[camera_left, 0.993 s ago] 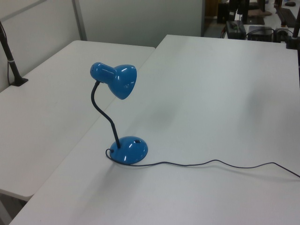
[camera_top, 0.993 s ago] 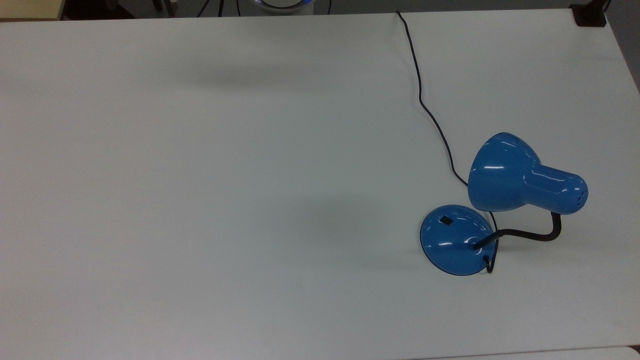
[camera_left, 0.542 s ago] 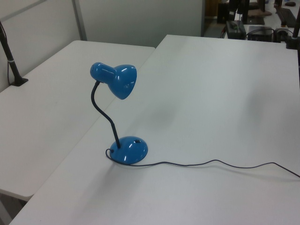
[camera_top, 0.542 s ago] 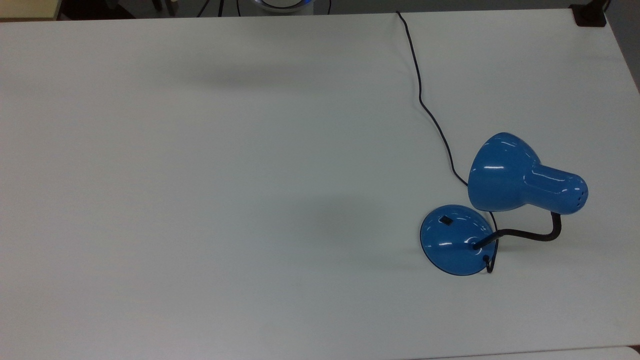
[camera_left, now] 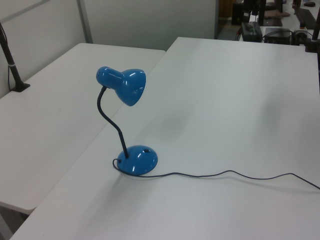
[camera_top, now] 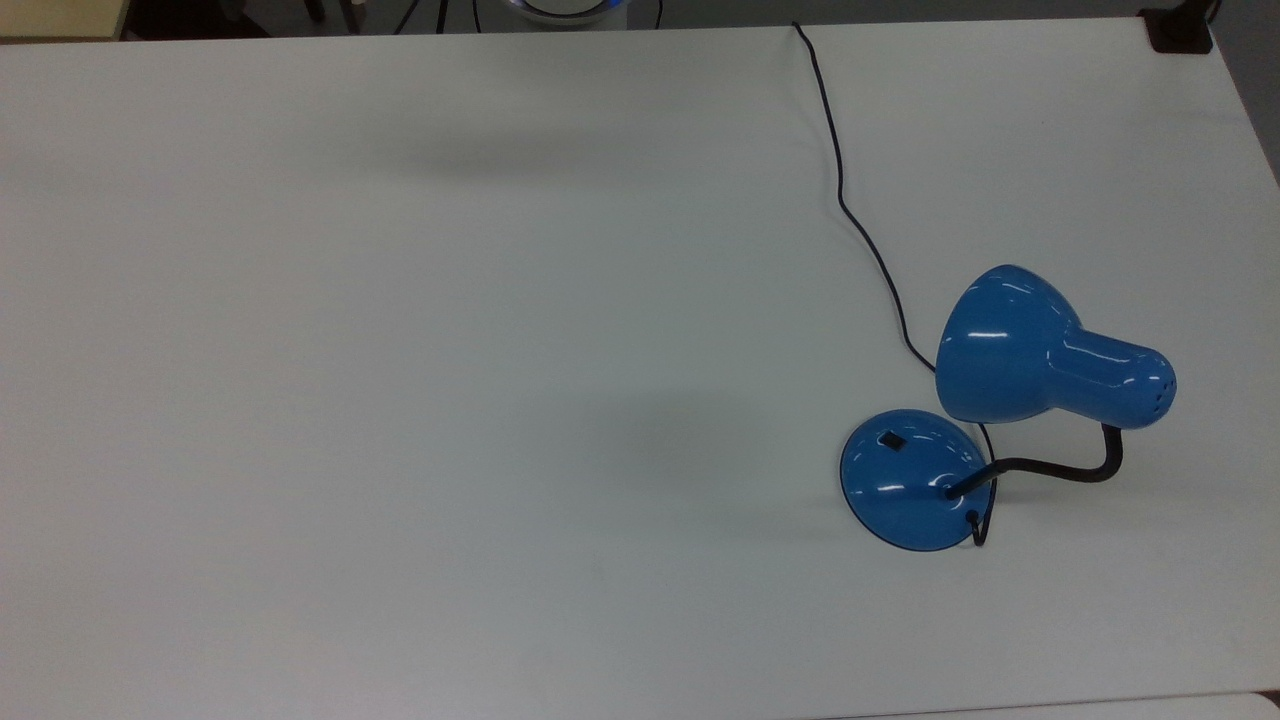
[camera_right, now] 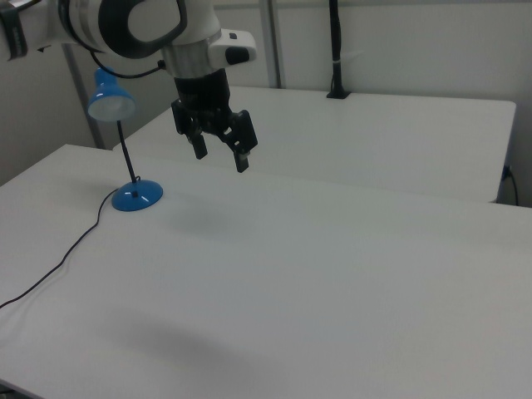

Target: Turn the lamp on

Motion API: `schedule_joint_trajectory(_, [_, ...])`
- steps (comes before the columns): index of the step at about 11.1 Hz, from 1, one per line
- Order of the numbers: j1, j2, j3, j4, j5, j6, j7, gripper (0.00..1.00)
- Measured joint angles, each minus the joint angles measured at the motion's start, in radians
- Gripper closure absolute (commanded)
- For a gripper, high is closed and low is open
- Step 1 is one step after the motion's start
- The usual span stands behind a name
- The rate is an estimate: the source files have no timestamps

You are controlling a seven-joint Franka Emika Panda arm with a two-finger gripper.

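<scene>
Up above the white table [camera_right: 332, 274], the gripper [camera_right: 221, 154] hangs with its jaws spread wide and nothing between them. Well apart from it, toward the right view's left and lower, the blue desk lamp [camera_right: 125, 166] stands upright, its cord [camera_right: 50, 270] trailing away.

In the right view the arm enters from the upper left of the frame, its white links and black joint covers running toward the centre top. The wrist turns downward, and the black gripper [camera_right: 221, 155] hangs below it in the upper left-centre (tilted slightly), its two fingers [camera_right: 242, 158] spread well apart, nothing between them.
</scene>
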Motion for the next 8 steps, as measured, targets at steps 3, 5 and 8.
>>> schedule_joint_trajectory(3, [0.000, 0.000, 0.000, 0.000, 0.000, 0.000, 0.000, 0.00])
schedule_joint_trajectory(5, [0.002, 0.003, 0.001, 0.000, -0.005, 0.000, 0.000, 0.00])
schedule_joint_trajectory(8, [0.005, 0.004, 0.001, 0.000, -0.010, 0.000, 0.000, 0.00])
